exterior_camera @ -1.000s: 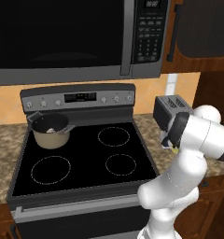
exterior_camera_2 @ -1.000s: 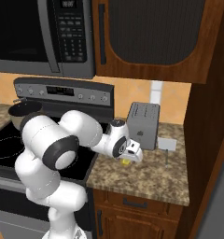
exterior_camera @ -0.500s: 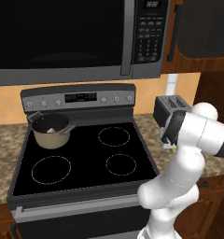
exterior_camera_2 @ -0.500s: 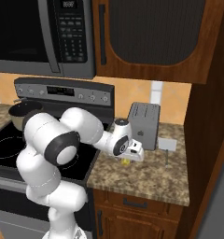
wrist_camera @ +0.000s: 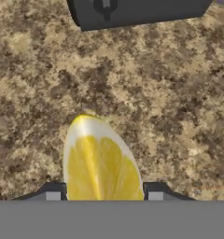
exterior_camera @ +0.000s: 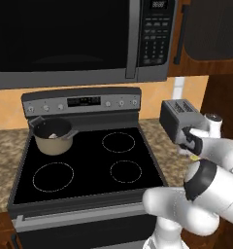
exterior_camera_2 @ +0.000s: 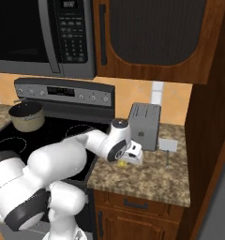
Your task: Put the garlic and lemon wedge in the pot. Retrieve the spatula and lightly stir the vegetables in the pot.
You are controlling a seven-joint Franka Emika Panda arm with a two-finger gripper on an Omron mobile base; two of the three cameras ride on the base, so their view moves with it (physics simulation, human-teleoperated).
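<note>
Left base view, pot: the small beige saucepan with a dark inside (exterior_camera: 53, 137) sits on the black stove's (exterior_camera: 89, 163) back-left burner, a whitish garlic bulb (exterior_camera: 53, 135) already inside.
Left base view, arm: it reaches right, over the speckled brown stone table (exterior_camera: 159, 138), beside the grey box-shaped toaster (exterior_camera: 180, 119).
Right base view, step: picking up the pale-yellow lemon wedge (exterior_camera_2: 121, 163), which lies on the table under the gripper (exterior_camera_2: 128, 161), just before the toaster.
Hand view, fingers: the dark fingers (wrist_camera: 53, 192) flank the wedge at each side; whether they pinch it I cannot tell.
Next move: a firm pinch, a lift, then a long swing left to the pot.
In the way: the toaster stands close behind; the stove top along the route looks free.
</note>
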